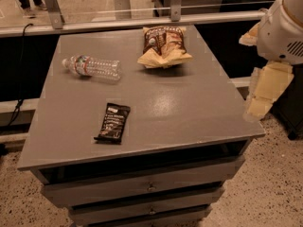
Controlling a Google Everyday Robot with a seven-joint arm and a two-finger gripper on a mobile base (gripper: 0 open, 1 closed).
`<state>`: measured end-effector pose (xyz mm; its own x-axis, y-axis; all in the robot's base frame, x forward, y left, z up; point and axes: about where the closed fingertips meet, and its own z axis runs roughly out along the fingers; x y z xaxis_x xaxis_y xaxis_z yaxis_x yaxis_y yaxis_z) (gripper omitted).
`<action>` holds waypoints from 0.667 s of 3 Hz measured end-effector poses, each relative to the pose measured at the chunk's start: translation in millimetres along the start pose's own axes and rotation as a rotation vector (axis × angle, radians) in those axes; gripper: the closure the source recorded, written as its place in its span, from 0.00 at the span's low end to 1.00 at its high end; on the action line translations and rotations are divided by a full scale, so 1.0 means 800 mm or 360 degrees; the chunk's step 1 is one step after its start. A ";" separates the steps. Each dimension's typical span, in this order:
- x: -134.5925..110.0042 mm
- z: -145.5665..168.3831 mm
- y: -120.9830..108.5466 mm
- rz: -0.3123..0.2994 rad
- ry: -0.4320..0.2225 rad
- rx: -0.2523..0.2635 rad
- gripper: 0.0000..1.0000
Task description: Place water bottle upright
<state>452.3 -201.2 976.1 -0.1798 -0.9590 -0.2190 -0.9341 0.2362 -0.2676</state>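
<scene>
Off table (199, 117) right edge, end effector (256, 106) hangs pointing down.

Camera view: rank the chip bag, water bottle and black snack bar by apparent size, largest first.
1. Chip bag, broadest.
2-3. Water bottle and black snack bar: too alike to rank; the lying bottle is longer but slimmer, the bar nearer the camera.
The end effector hangs beyond the table's right edge.

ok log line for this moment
water bottle: on its side, table far left | gripper: off table's right edge, away from bottle | upright: not yet
</scene>
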 end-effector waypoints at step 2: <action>-0.152 0.092 -0.074 -0.0098 -0.0327 -0.0115 0.00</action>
<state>552.3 -87.0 949.3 -0.0620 -0.9176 -0.3925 -0.9624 0.1592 -0.2202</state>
